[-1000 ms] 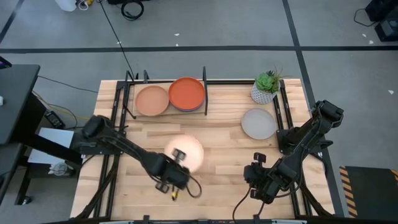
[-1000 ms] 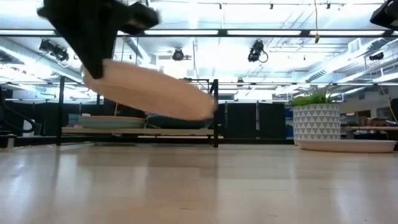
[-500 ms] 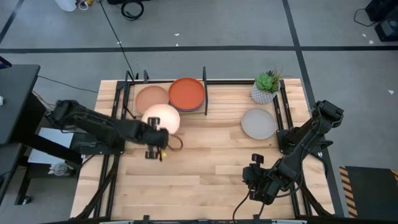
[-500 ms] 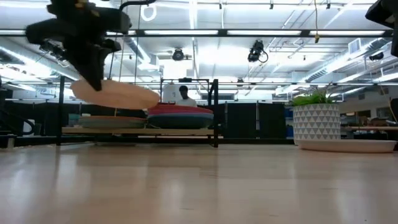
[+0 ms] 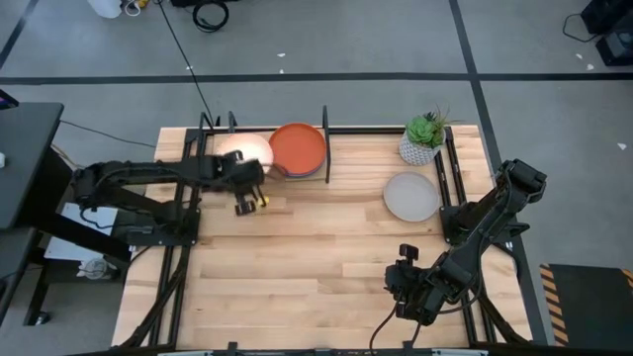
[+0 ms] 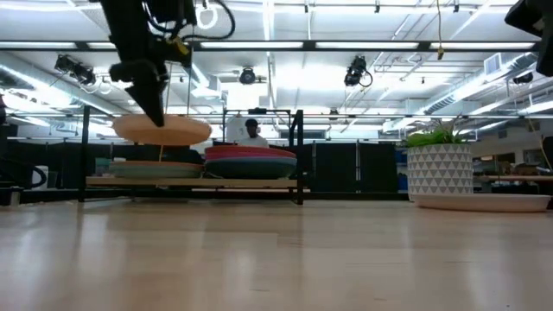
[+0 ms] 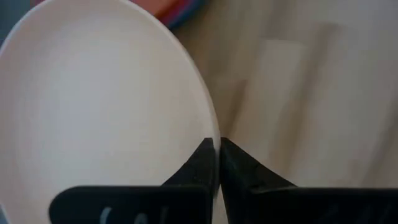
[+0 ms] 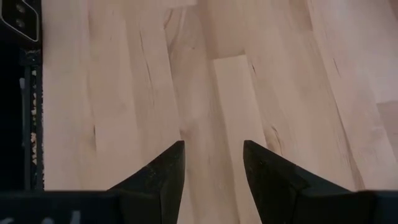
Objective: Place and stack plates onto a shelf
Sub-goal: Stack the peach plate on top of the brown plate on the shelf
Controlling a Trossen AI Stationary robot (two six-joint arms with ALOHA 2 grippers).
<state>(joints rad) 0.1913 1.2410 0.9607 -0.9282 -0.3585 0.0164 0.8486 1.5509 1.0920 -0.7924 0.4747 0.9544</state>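
Bench (image 5: 326,257): light wood plank top, carrying all items listed. Shelf (image 5: 316,178): wood board framed in thin black rods, at the far left part of the bench; in the low view (image 6: 194,181) it sits raised just above the bench surface. Left arm: reaches in from the left side to the shelf; left gripper (image 5: 249,188) at the shelf's front edge, jaws pressed together on the near rim of the cream plate (image 5: 242,150). In the left wrist view the two dark fingers (image 7: 198,165) meet with the plate's thin edge (image 7: 93,99) between them. The cream plate hangs level in the low view (image 6: 162,130), above the left half of the shelf and apart from the lower plates (image 6: 155,168) resting there. Right arm: waits at the near right part of the bench; right gripper (image 5: 407,287) low over bare wood, jaws spread with nothing between them, plain planks showing in the gap in the right wrist view (image 8: 212,165). Orange-red plate (image 5: 298,146): top of a stack on the right half of the shelf, just beside the cream plate. Grey plate (image 5: 410,196): flat on the bench, right of the shelf. White pot with green plant (image 5: 422,138): far right part of the bench, just behind the grey plate.
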